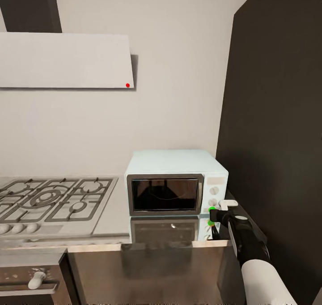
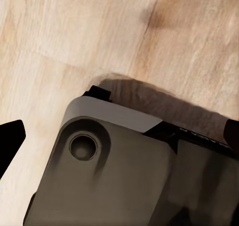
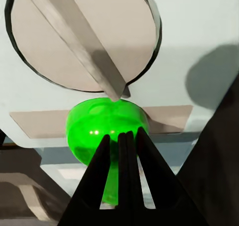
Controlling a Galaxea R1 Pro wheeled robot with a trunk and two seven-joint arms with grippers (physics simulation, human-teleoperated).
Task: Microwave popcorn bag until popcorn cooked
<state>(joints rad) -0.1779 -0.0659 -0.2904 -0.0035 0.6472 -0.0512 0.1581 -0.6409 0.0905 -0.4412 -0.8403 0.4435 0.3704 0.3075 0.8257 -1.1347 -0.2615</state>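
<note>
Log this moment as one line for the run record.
right tool: shut, at microwave knob panel | door: closed | left tool: over wood floor

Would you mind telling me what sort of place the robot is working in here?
Most likely a home kitchen: a microwave sits on a steel countertop beside a gas hob, with an extractor hood above.

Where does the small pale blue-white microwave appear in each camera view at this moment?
Head view: the pale blue-white boxy microwave sits centre-right on the grey steel countertop.
Right wrist view: its pale control panel with a round knob spans the frame.
Left wrist view: wooden floor, no microwave.
Shared landmark: green marker at the right gripper.
</note>
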